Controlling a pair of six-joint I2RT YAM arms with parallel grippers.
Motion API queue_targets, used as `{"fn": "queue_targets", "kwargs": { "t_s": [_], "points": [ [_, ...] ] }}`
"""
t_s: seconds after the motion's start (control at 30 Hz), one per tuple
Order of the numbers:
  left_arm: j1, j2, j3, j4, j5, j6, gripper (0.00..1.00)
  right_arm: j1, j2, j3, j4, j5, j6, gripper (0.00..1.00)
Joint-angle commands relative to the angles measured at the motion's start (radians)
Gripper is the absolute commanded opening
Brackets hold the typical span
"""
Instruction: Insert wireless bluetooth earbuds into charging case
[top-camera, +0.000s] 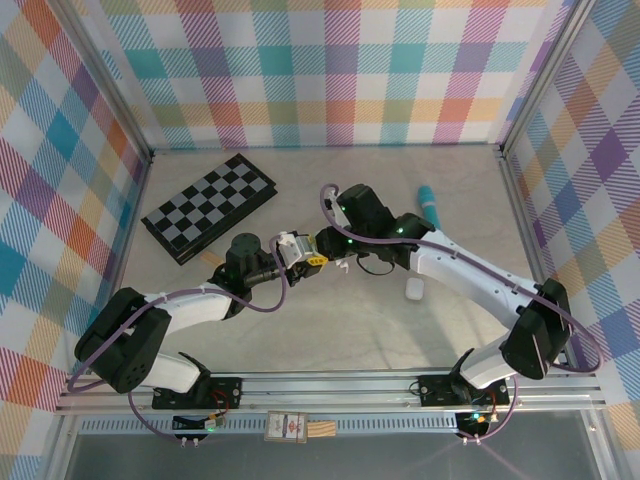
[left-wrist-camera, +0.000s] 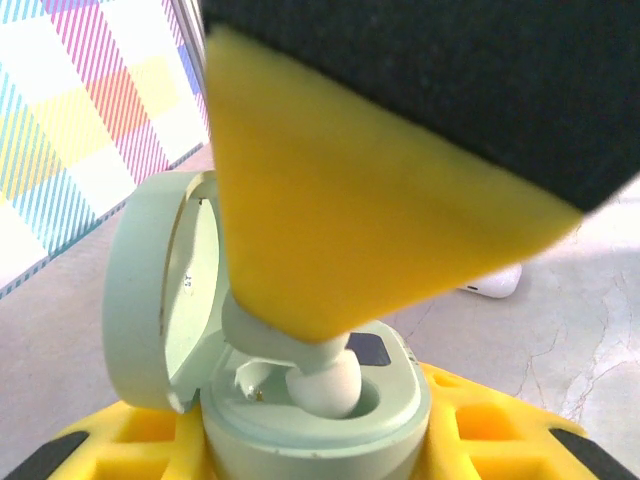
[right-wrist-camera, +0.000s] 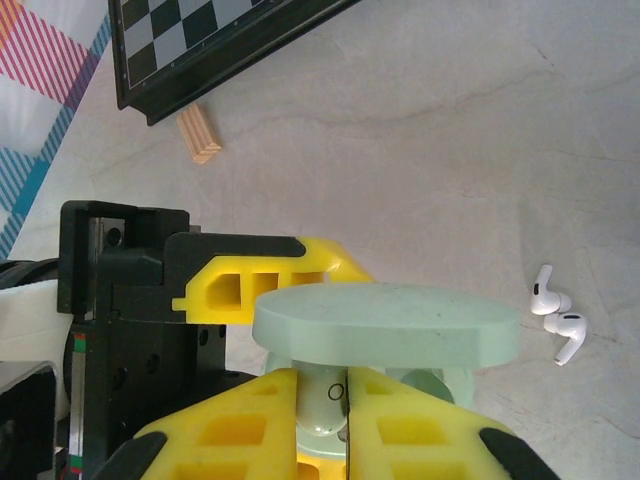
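A pale green charging case (left-wrist-camera: 330, 425) stands open, its lid (left-wrist-camera: 150, 290) swung up to the left. My left gripper (left-wrist-camera: 320, 455) is shut on the case's body, with yellow fingers on both sides. My right gripper (right-wrist-camera: 347, 420) is shut on a pale green earbud (right-wrist-camera: 325, 400), whose white tip (left-wrist-camera: 325, 385) sits in the case's socket. Seen from the right wrist, the lid (right-wrist-camera: 385, 325) lies just above my fingers. From the top, both grippers meet mid-table, left gripper (top-camera: 297, 250) and right gripper (top-camera: 323, 244). Two white earbuds (right-wrist-camera: 555, 318) lie loose on the table.
A folded chessboard (top-camera: 210, 205) lies at the back left with a small wooden block (top-camera: 210, 258) by its near edge. A white case (top-camera: 414, 288) rests under the right arm and a teal object (top-camera: 432, 205) lies at the back right. Checked walls enclose the table.
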Motion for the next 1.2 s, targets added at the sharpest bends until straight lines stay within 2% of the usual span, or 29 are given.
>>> {"fn": "queue_targets", "kwargs": {
  "t_s": [0.0, 0.57, 0.83, 1.17],
  "points": [
    [0.004, -0.027, 0.006, 0.034, 0.012, 0.022, 0.33, -0.007, -0.028, 0.005, -0.016, 0.02, 0.001, 0.17],
    [0.006, -0.03, 0.008, 0.052, 0.024, -0.013, 0.34, -0.032, -0.057, -0.02, -0.039, 0.048, -0.005, 0.18],
    [0.016, -0.027, 0.002, 0.11, 0.04, -0.065, 0.34, -0.035, -0.053, -0.036, -0.049, 0.045, -0.012, 0.18],
    [0.018, -0.024, 0.005, 0.102, 0.049, -0.061, 0.34, -0.038, -0.053, -0.035, -0.048, 0.07, -0.016, 0.18]
  ]
}}
